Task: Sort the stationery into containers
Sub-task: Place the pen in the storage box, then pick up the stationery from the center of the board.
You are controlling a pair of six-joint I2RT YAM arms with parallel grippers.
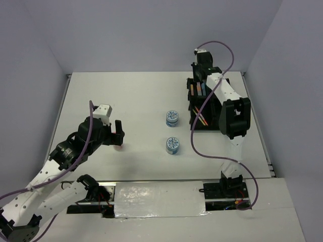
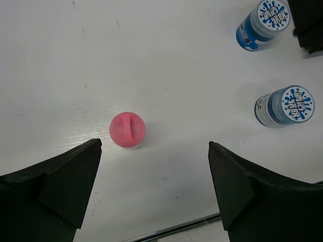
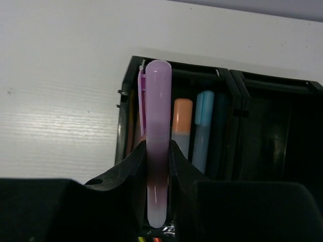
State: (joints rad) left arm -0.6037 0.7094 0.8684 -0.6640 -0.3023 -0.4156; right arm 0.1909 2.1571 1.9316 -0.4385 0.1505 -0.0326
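Right wrist view: your right fingers clamp the purple highlighter over the tray; lower it beside the orange one. Left fingers gape above the bottle.

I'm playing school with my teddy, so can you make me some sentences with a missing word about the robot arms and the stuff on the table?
The highlighter clamped in the right gripper is ___ in colour. The bottle under the open left gripper is ___. The round blue-white tubs standing on the table number ___. In the black tray, beside the orange highlighter, lies a ___ one.
Missing words: purple, pink, two, blue.
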